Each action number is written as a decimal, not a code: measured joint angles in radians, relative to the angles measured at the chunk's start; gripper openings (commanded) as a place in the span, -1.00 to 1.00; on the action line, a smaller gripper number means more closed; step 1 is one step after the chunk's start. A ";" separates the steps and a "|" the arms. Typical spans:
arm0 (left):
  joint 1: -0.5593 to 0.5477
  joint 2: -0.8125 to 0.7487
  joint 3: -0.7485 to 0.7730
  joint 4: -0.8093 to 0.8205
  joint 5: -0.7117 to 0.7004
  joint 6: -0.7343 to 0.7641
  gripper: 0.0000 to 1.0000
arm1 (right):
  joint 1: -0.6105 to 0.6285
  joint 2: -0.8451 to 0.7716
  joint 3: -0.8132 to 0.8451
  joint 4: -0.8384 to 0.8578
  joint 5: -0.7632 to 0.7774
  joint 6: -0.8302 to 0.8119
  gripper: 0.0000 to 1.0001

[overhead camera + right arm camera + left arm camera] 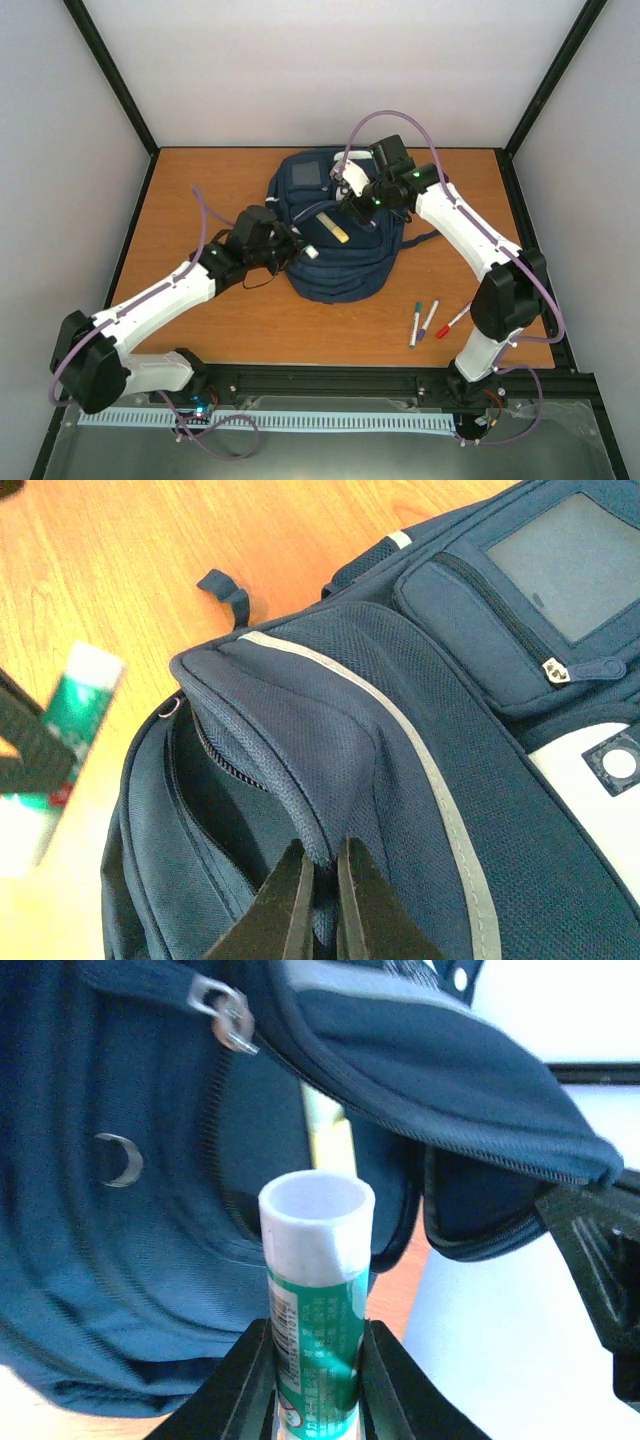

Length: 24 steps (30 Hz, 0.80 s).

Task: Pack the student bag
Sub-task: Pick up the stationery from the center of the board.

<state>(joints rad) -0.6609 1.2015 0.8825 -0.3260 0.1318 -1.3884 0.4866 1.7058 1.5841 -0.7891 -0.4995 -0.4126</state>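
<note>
One backpack (pixel 340 265) lies flat in the middle of the bench (pixel 200 190), navy blue with pale stripes, and both arms reach over it. Three markers lie side by side on the bench to the right of it, well apart from the bag: one green-capped (pixel 414 323), one purple (pixel 428 320), one red (pixel 452 320). One pale yellow strip (pixel 335 229) shows inside the bag's open pocket; what it is cannot be told.

The left pincer (pixel 318 1335) is closed partway, grasping a single glue stick (pixel 315 1280) by its green body. The two fingers (pixel 250 1370) press its sides, and the white cap points at the pocket mouth, just in front of it. One metal zip pull (pixel 230 1015) hangs at the upper end of that opening.

The right pincer (pixel 322 848) is clenched tight on the backpack's mesh flap, pinching the fabric edge of the pocket. That edge stands raised, so the pocket gapes beneath it. In the right wrist view the glue stick appears as a blur at the left edge, beside the bag.
</note>
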 measured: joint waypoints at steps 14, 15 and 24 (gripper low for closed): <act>-0.037 0.230 0.080 0.148 -0.014 -0.002 -0.98 | 0.000 0.067 0.138 -0.097 -0.028 0.049 -0.94; -0.037 0.240 0.086 0.150 -0.021 -0.005 -0.98 | 0.000 0.068 0.138 -0.098 -0.033 0.053 -0.94; -0.037 0.357 0.144 0.162 -0.078 -0.086 -0.48 | 0.000 0.081 0.146 -0.100 -0.062 0.066 -0.94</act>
<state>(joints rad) -0.6979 1.5589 1.0264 -0.1638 0.0536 -1.4742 0.4866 1.7870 1.7298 -0.8886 -0.5613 -0.3462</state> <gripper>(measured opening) 0.205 0.047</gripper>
